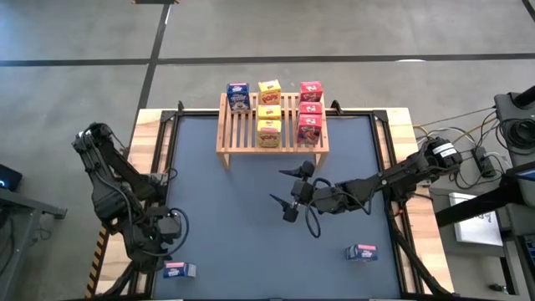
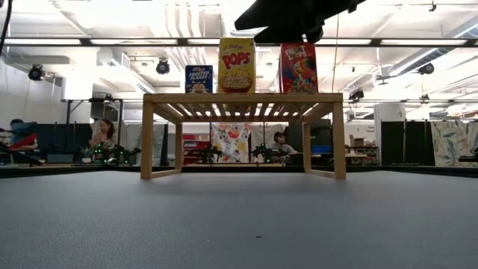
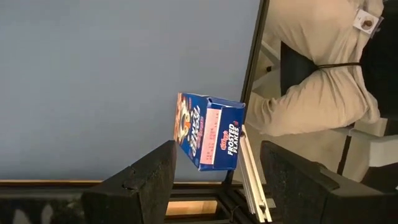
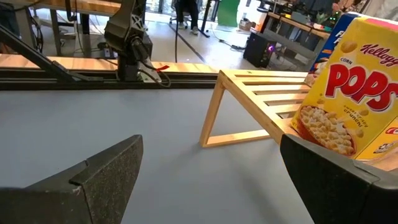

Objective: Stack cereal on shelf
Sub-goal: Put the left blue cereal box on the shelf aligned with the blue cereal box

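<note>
The wooden slatted shelf stands at the table's far middle on short legs. On its top stand one blue cereal box, three yellow ones in a row and three red ones in a row. Another blue box lies on the mat at the near left corner. My left gripper hangs open over it, pointing steeply down, one finger on either side, apart from it. A further blue box lies near right. My right gripper is open in mid-table, level, facing left across the table.
The near-left box lies right beside the table's metal edge rail. The dark mat between the shelf and the near edge is bare but for the two blue boxes. Cables and gear lie off the table's right side. People sit in the room beyond the shelf.
</note>
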